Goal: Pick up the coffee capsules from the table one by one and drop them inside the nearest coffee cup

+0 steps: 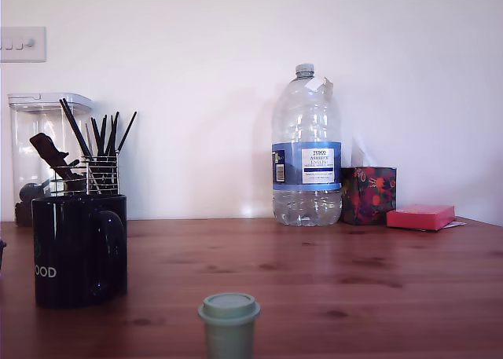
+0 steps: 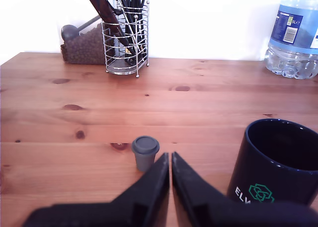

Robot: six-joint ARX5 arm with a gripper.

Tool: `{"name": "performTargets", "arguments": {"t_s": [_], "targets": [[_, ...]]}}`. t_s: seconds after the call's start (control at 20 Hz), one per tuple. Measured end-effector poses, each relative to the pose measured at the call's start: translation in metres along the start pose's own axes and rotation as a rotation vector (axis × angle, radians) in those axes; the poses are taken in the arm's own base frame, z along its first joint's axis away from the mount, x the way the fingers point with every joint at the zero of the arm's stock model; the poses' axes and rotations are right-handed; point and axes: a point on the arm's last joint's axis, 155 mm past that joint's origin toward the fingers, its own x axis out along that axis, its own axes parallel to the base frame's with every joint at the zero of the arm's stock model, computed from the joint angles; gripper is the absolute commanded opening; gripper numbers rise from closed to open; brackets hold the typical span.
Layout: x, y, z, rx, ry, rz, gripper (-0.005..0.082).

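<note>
A pale sage-green capsule (image 1: 229,321) stands flanged rim up on the wooden counter (image 1: 330,265), apart from the glossy black mug (image 1: 78,249), which stands upright, its mouth open

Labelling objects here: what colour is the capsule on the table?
Pale sage green capsule, clearest in the exterior view.

Count on my worktop (image 1: 377,272): one coffee capsule (image 1: 229,324), standing at the near edge in the exterior view. One black mug (image 1: 78,249), toward that view's left edge. One wire-mesh holder (image 2: 125,38), holding several black sticks; I cannot fix their number. One clear storage container (image 1: 43,151) behind it. One large water bottle (image 1: 306,151) at the far edge. One tissue box (image 1: 368,195). One pink pad (image 1: 420,216). One wall switch plate (image 1: 22,44).
</note>
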Motion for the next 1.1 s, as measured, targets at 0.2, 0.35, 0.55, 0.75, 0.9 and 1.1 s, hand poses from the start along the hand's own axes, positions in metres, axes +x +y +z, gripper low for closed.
{"name": "performTargets", "arguments": {"t_s": [0.2,0.35,0.55,0.75,0.9,1.1], "targets": [[0.0,0.0,0.0,0.0,0.0,-0.001,-0.0021],[0.0,0.0,0.0,0.0,0.0,-0.001,-0.0021],[0.0,0.0,0.0,-0.001,0.0,-0.001,-0.0021],[0.0,0.002,0.0,-0.023,-0.001,0.009,-0.0021],[0.0,0.003,0.0,-0.027,0.0,0.019,-0.0021],[-0.001,0.011,-0.001,-0.057,0.005,0.06,-0.0021]]}}
